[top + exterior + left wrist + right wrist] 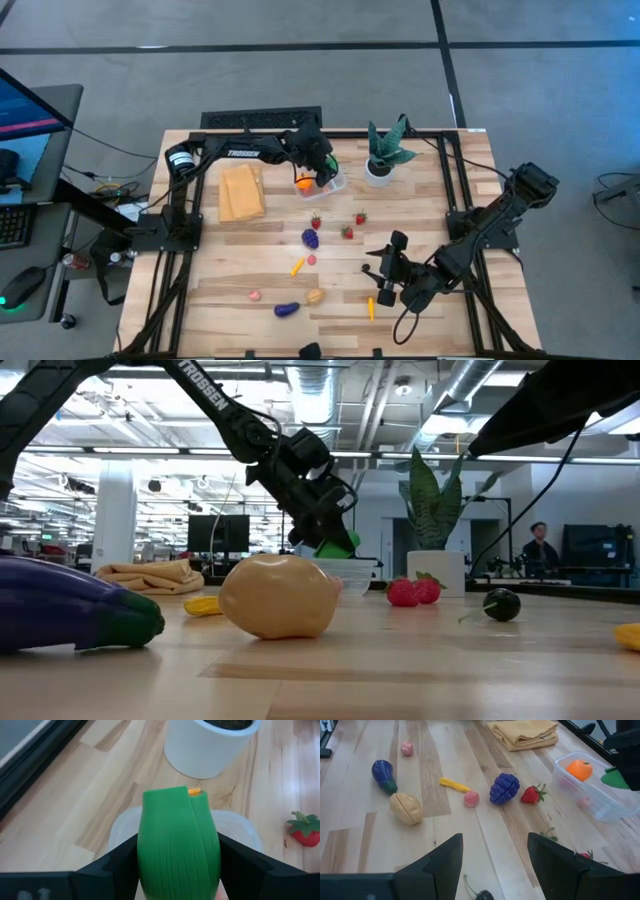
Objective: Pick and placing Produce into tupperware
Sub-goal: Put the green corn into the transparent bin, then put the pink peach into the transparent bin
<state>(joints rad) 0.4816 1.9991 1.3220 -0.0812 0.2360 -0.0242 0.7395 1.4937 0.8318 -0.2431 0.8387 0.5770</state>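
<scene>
Left wrist view: the left gripper is clamping a green toy vegetable by its sides above the clear tub. It is looking light, rigid and slick. The right gripper is waiting, fingers apart.

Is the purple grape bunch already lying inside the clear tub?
No: in the right wrist view the purple grape bunch lies on the bare wooden table, apart from the clear tub, which holds an orange.
</scene>
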